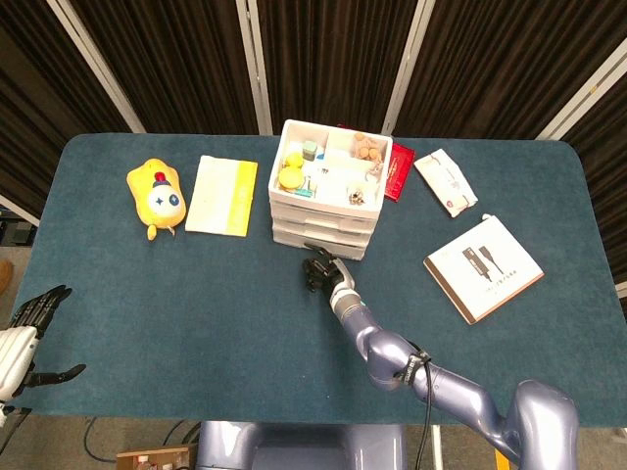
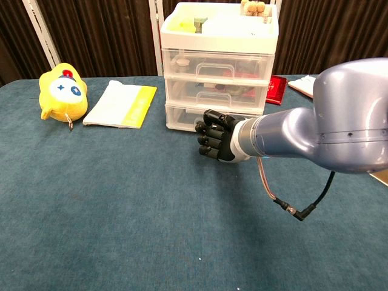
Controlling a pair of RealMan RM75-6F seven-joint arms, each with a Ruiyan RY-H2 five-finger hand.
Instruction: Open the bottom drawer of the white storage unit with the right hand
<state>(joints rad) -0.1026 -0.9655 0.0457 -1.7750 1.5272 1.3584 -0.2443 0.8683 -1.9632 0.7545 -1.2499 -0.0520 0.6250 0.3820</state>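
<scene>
The right hand (image 2: 215, 142) is black, with its fingers curled in at the front of the bottom drawer (image 2: 188, 117). The fingertips lie against the drawer face, but whether they really hook the handle I cannot tell, because the hand itself covers that part. A smooth silver-grey arm (image 2: 315, 124) comes in behind it from the right side, and a thin cable hangs under the wrist.

The drawer belongs to a white storage unit (image 1: 326, 191) of clear, glossy plastic, with three drawers stacked and an open tray on top (small items lie in the tray's compartments). The unit stands near the far middle of the table (image 1: 147, 313), which has a dark blue, felt-like cover.

To the left of the unit lies a flat white and yellow packet (image 1: 222, 195), and further left a round yellow plush toy (image 1: 157, 197). Behind the unit, touching it, is a red flat box (image 1: 397, 171). To the right are a small white packet (image 1: 446, 182) and a flat white box.

The left hand (image 1: 29, 333) hangs off the table's near left edge, holding nothing, its fingers spread.
</scene>
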